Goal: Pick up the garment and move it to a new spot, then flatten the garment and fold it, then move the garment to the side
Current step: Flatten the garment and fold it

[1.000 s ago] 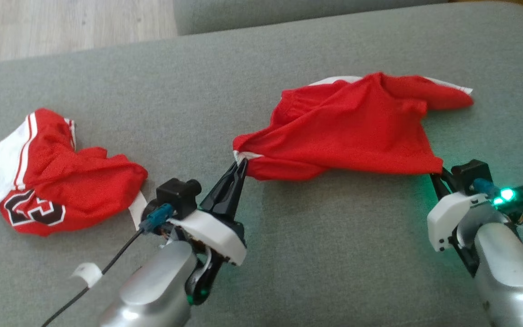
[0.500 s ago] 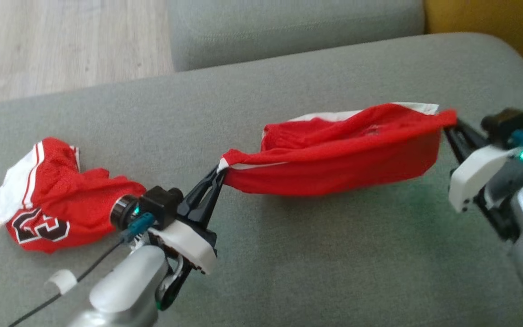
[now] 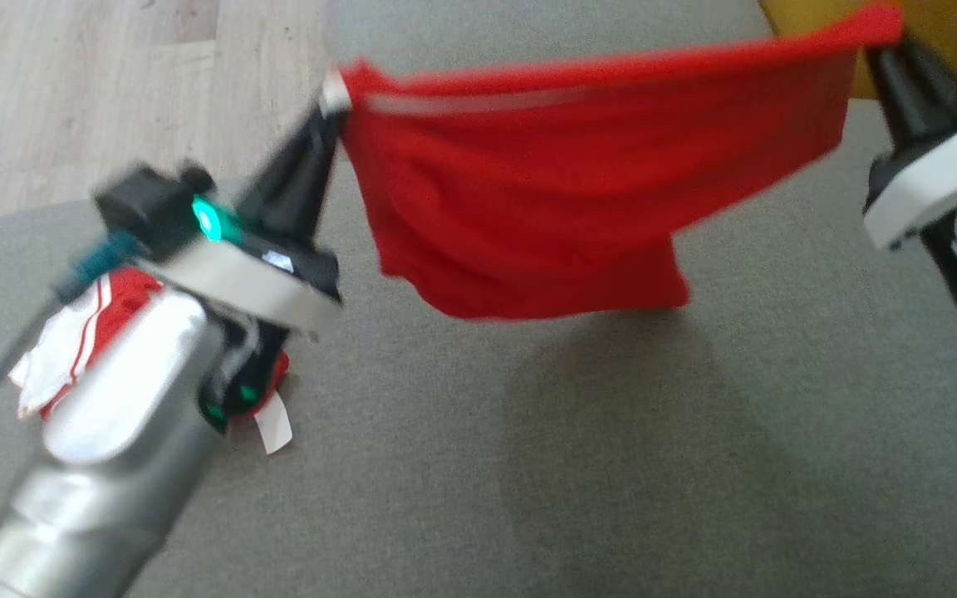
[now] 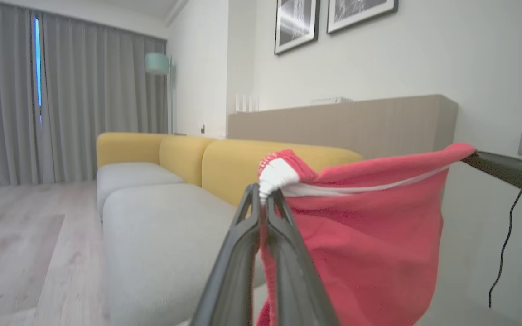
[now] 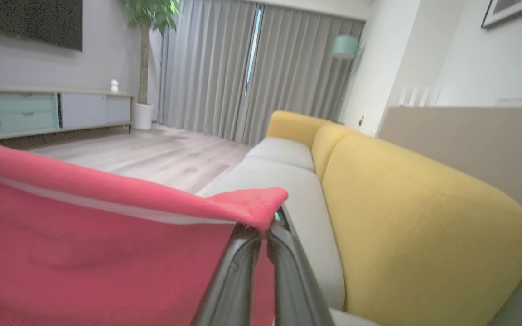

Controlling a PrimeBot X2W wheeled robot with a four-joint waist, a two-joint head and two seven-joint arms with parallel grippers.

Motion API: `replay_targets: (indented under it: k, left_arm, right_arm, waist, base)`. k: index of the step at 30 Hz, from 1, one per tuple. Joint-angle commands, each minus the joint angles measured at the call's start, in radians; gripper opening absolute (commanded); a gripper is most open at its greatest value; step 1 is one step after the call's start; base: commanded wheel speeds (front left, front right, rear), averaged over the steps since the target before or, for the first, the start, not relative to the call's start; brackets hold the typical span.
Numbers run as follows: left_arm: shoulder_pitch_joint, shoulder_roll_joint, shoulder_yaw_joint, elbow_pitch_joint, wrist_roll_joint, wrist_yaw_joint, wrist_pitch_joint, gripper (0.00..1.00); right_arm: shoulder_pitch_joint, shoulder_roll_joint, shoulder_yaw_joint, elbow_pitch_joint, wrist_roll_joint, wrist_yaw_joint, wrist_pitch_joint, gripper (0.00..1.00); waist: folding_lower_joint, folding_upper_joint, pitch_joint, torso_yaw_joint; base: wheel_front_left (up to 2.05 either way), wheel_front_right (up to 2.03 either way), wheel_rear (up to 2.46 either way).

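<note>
A red garment (image 3: 553, 191) with a white band along its top edge hangs in the air above the grey cushion (image 3: 578, 465), stretched between both grippers. My left gripper (image 3: 331, 104) is shut on its left corner, and the left wrist view has the fingers pinching the white hem (image 4: 275, 177). On the right, my right gripper (image 3: 881, 41) is shut on the other top corner (image 5: 261, 206). The cloth (image 4: 369, 253) sags below the taut upper edge and its lower end hangs just above the cushion.
A second red and white garment (image 3: 84, 336) lies crumpled on the cushion's left, partly behind my left forearm. Wooden floor (image 3: 96, 91) lies beyond the cushion. A yellow-backed sofa (image 5: 406, 217) runs off to the right.
Both grippers have risen and drawn apart, lifting the red garment off the cushion and pulling its top edge taut. The camera has shifted too.
</note>
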Motion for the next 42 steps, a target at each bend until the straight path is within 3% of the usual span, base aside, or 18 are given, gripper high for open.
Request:
replay_targets:
  k: [1, 12, 17, 22, 26, 30, 35, 42]
  left_arm:
    - [-0.086, 0.045, 0.075, -0.061, -0.016, 0.019, 0.011, 0.00]
    - [-0.045, 0.106, 0.115, -0.251, -0.006, 0.138, 0.059, 0.00]
    - [0.053, 0.123, 0.151, -0.418, -0.057, 0.233, 0.097, 0.00]
    - [0.049, 0.137, 0.165, -0.471, -0.067, 0.271, 0.138, 0.00]
    - [-0.022, 0.124, 0.173, -0.416, -0.094, 0.256, 0.178, 0.00]
    - [-0.170, 0.101, 0.183, -0.287, -0.110, 0.205, 0.211, 0.00]
    - [-0.417, 0.060, 0.202, -0.048, -0.086, 0.131, 0.190, 0.00]
    - [-0.684, -0.022, 0.220, 0.229, -0.046, 0.043, 0.063, 0.00]
  right_arm:
    - [-0.056, 0.016, -0.011, -0.038, -0.014, 0.007, -0.025, 0.00]
    - [-0.019, 0.082, -0.065, -0.102, -0.033, 0.007, -0.068, 0.00]
    - [0.066, 0.112, -0.128, -0.214, -0.042, 0.007, -0.017, 0.00]
    - [0.075, 0.135, -0.162, -0.269, -0.075, 0.007, 0.038, 0.00]
    - [0.003, 0.146, -0.159, -0.229, -0.081, 0.007, 0.061, 0.00]
    - [-0.168, 0.136, -0.126, -0.105, -0.103, 0.007, 0.025, 0.00]
    - [-0.462, 0.155, -0.101, 0.142, -0.125, 0.007, -0.089, 0.00]
    - [-0.765, 0.194, -0.125, 0.469, -0.199, 0.007, -0.303, 0.00]
  waist:
    - [0.0001, 0.0000, -0.009, 0.005]
    - [0.0001, 0.0000, -0.045, 0.009]
    - [0.0001, 0.0000, -0.042, 0.002]
    - [0.0001, 0.0000, -0.005, -0.007]
    - [0.0001, 0.0000, 0.066, -0.019]
    - [0.0001, 0.0000, 0.190, -0.031]
    - [0.0001, 0.0000, 0.331, -0.041]
    - [0.0001, 0.0000, 0.442, -0.036]
  base:
    - [0.00, 0.00, 0.00]
    - [0.00, 0.00, 0.00]
    - [0.00, 0.00, 0.00]
    - [0.00, 0.00, 0.00]
    - [0.00, 0.00, 0.00]
    - [0.00, 0.00, 0.00]
    - [0.00, 0.00, 0.00]
    - [0.00, 0.00, 0.00]
